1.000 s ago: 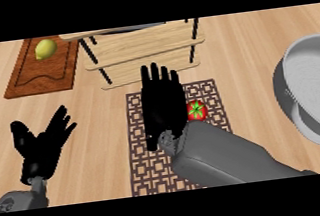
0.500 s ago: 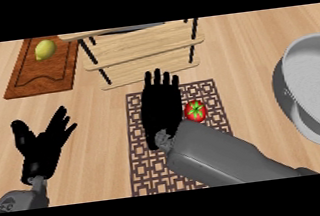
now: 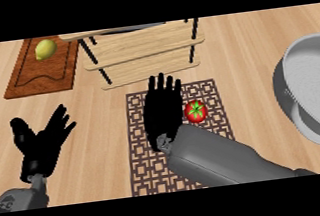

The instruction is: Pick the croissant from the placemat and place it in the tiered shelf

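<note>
Right hand (image 3: 162, 111) lies flat over the upper part of the dark brown placemat with a square lattice pattern (image 3: 144, 158), its fingers straight and together, pointing toward the shelf and curled around nothing. Its grey forearm crosses the placemat from the lower right. The croissant I cannot see in this view; what shows on the placemat is a small round red tomato with a green star top (image 3: 195, 110), just beside the right hand, on its right side. The light wooden tiered shelf with thin black rods (image 3: 144, 45) stands just beyond the placemat. At the left, the left hand (image 3: 42, 143) rests open with fingers spread, above the pale wooden counter (image 3: 249, 48). A brown wooden cutting board (image 3: 37, 77) beside the tiered shelf carries a yellow-green lemon (image 3: 46, 48). A large grey round pan (image 3: 319, 93) sits at the right edge.
</note>
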Controlling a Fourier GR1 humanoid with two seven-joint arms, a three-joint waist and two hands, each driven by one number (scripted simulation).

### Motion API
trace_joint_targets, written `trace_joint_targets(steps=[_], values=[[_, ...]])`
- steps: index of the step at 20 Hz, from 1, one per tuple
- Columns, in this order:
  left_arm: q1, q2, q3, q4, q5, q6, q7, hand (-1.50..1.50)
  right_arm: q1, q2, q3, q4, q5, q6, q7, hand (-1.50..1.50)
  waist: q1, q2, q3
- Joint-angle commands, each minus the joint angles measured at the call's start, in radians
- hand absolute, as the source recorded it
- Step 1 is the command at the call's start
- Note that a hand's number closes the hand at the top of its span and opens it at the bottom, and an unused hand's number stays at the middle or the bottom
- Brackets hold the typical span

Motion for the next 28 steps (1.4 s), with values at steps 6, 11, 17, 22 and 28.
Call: trace_joint_targets(steps=[6, 11, 17, 22, 28], values=[[0.012, -0.032, -0.006, 0.019, -0.026, 0.011, -0.003, 0.0, -0.022, 0.022, -0.012, 0.081, 0.035, -0.009, 0.204, -1.5, -0.008, 0.003, -0.004], [0.037, -0.018, 0.006, 0.018, -0.029, -0.019, -0.017, 0.0, 0.026, 0.022, 0.014, 0.156, 0.085, -0.07, 0.152, -1.5, -0.006, 0.005, -0.004], [0.045, -0.045, 0.001, -0.008, -0.048, -0.009, -0.012, 0.0, 0.012, 0.022, 0.018, 0.176, 0.086, -0.125, 0.117, -1.5, 0.002, 0.005, -0.004], [0.007, -0.009, 0.048, 0.029, -0.027, -0.054, 0.016, 0.0, 0.051, 0.022, 0.012, 0.266, 0.118, -0.216, 0.022, -1.5, 0.001, 0.009, -0.004], [0.026, -0.031, 0.029, 0.019, -0.049, -0.053, 0.012, 0.0, 0.05, 0.022, 0.04, 0.31, -0.022, -0.015, -0.083, 1.5, 0.022, 0.013, -0.004]])
